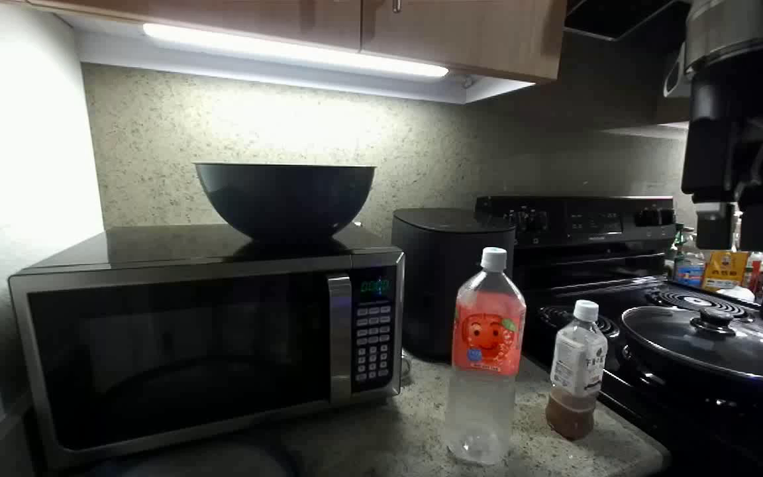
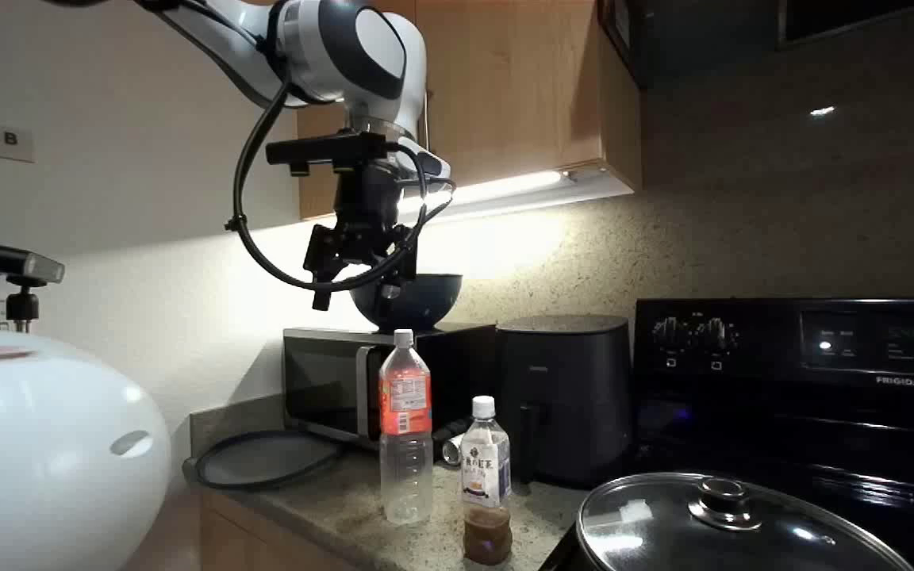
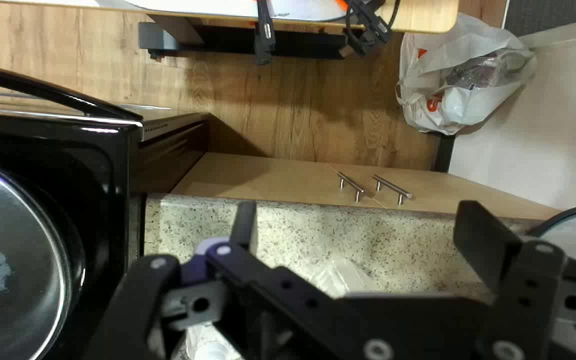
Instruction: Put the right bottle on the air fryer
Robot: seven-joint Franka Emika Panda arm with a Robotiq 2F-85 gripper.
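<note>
The right bottle, small and clear with a white cap, pale label and brown liquid, stands upright on the counter in both exterior views (image 1: 579, 368) (image 2: 486, 476). In the wrist view, a white cap (image 3: 211, 351) shows at the bottom, mostly hidden behind the gripper; it looks like this bottle's. The black air fryer (image 1: 453, 285) stands behind the bottles, between microwave and stove; its flat top is bare. It also shows in an exterior view (image 2: 568, 396). My gripper (image 1: 736, 226) hangs high above the counter, well above the bottles (image 2: 355, 298). Its fingers are wide apart and empty (image 3: 359, 225).
A taller bottle with a red-orange label (image 1: 487, 338) stands beside the small one. The microwave (image 1: 183, 351) carries a dark bowl (image 1: 285, 199). A lidded pan (image 1: 719, 351) sits on the stove. A cabinet (image 2: 512, 87) hangs above. The counter's front edge (image 3: 288, 201) shows below the fingers.
</note>
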